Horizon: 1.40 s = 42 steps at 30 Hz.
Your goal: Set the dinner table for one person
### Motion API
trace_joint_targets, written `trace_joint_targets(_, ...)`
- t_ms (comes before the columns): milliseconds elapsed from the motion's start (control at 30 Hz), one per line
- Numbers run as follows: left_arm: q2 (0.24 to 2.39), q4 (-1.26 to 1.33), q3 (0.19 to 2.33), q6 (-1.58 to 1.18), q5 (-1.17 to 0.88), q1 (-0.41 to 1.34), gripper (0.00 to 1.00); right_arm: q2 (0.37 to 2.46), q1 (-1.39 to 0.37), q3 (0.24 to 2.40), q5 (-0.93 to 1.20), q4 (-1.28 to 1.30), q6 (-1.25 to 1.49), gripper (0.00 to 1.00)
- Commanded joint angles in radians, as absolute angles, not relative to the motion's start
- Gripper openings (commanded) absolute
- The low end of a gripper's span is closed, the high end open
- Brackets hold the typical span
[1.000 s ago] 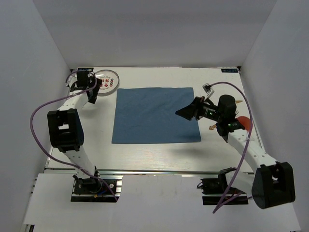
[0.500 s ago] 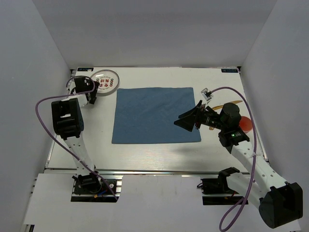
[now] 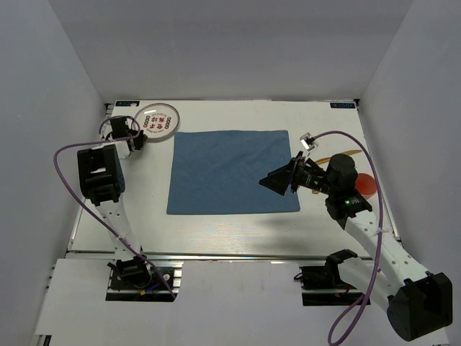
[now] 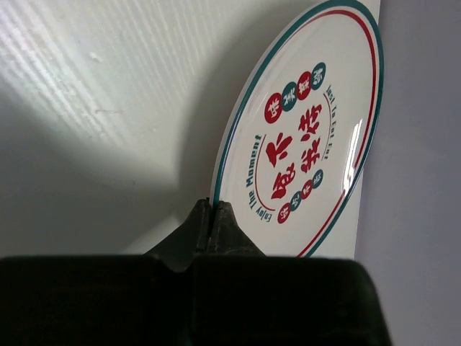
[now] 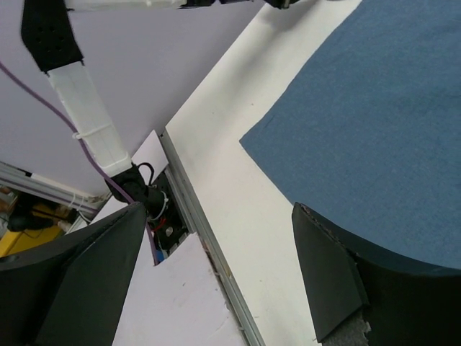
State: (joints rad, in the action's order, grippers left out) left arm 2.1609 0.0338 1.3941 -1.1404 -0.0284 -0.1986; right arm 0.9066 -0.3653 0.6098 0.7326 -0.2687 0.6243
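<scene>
A white plate (image 3: 157,119) with red and green lettering lies at the far left corner of the dinner table (image 3: 230,223). My left gripper (image 3: 137,135) is shut on its near rim. In the left wrist view the two black fingertips (image 4: 225,220) pinch the plate (image 4: 302,137) at its green-edged rim, and my left gripper (image 4: 210,216) holds it there. My right gripper (image 3: 277,180) hovers open over the right edge of the blue cloth (image 3: 229,170). Nothing lies between its fingers (image 5: 324,274) in the right wrist view, where my right gripper (image 5: 223,241) stands wide above white tabletop and the blue cloth (image 5: 374,137).
A red round dish (image 3: 366,184) and a brown wooden utensil (image 3: 347,154) lie right of the cloth, partly behind the right arm. Grey walls close in the table on three sides. A metal rail (image 3: 238,256) runs along the near edge.
My left gripper has closed on the plate's rim, and the left arm has lowered it to the plate. The right arm swung its gripper slightly higher over the cloth's right edge and stayed open.
</scene>
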Motion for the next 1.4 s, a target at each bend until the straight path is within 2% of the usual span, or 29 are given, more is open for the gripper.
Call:
trace_joint_targets(0,2.073,-0.015,1.324,-1.169,-0.02,-0.216,0.0,0.874,-0.368,0.641,0.692,-0.221,0.588,0.87)
trace_joint_targets(100,1.938,0.096,1.23,-1.177,-0.031,-0.225,0.0,0.851,-0.365,0.66,0.625,-0.148,0.543,0.87)
trace_joint_targets(200,1.806,0.42,1.131,-1.131,-0.107,-0.235,0.0,0.802,-0.364,0.623,0.5,-0.133,0.528,0.89)
trace_joint_targets(300,1.709,0.546,1.068,-1.095,-0.161,-0.235,0.0,0.795,-0.35,0.557,0.37,-0.165,0.564,0.89)
trace_joint_targets(400,1.658,0.461,1.117,-1.019,-0.241,-0.203,0.0,0.799,-0.351,0.482,0.328,-0.215,0.603,0.89)
trace_joint_targets(533,1.703,0.272,1.23,-0.957,-0.418,-0.105,0.0,0.789,-0.354,0.469,0.119,-0.152,0.666,0.89)
trace_joint_targets(700,1.654,0.164,1.145,-0.947,-0.506,0.044,0.0,0.681,-0.35,0.529,-0.148,0.03,0.687,0.89)
trace_joint_targets(767,1.631,0.067,1.12,-0.907,-0.493,0.083,0.0,0.675,-0.348,0.583,-0.195,0.104,0.68,0.89)
trace_joint_targets(833,1.626,-0.065,1.124,-0.853,-0.476,0.122,0.0,0.681,-0.348,0.63,-0.204,0.188,0.658,0.89)
trace_joint_targets(1100,1.644,0.029,0.934,-0.804,-0.541,0.195,0.0,0.635,-0.347,0.621,-0.048,0.172,0.589,0.89)
trace_joint_targets(1367,1.709,0.129,0.934,-0.781,-0.583,0.222,0.0,0.663,-0.35,0.612,0.041,0.14,0.558,0.89)
